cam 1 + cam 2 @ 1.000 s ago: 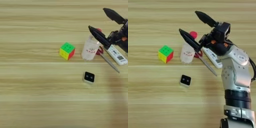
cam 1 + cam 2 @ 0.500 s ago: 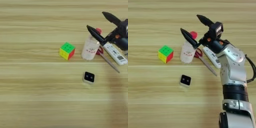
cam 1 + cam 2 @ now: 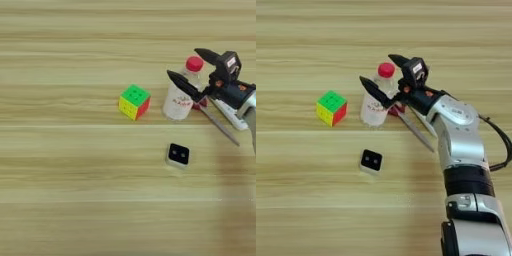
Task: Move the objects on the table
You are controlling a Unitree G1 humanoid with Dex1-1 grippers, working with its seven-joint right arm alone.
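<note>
On the table (image 3: 301,190), the right gripper (image 3: 382,73) is reaching in from the right edge with its two black fingers spread wide, straddling the clear bottle (image 3: 375,102) with the red cap. The scissors (image 3: 412,126) are lying just right of the bottle, partly under the arm. The puzzle cube (image 3: 331,107) is sitting to the bottle's left, and the small white box (image 3: 371,161) is lying nearer the front edge.

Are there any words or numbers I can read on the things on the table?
Bottle: red marks on its label, too blurred to read.
Small white box: no text shows on its black top.
Puzzle cube: coloured squares only, no text.
Scissors: no text shows.
Hand: no readable marking.
</note>
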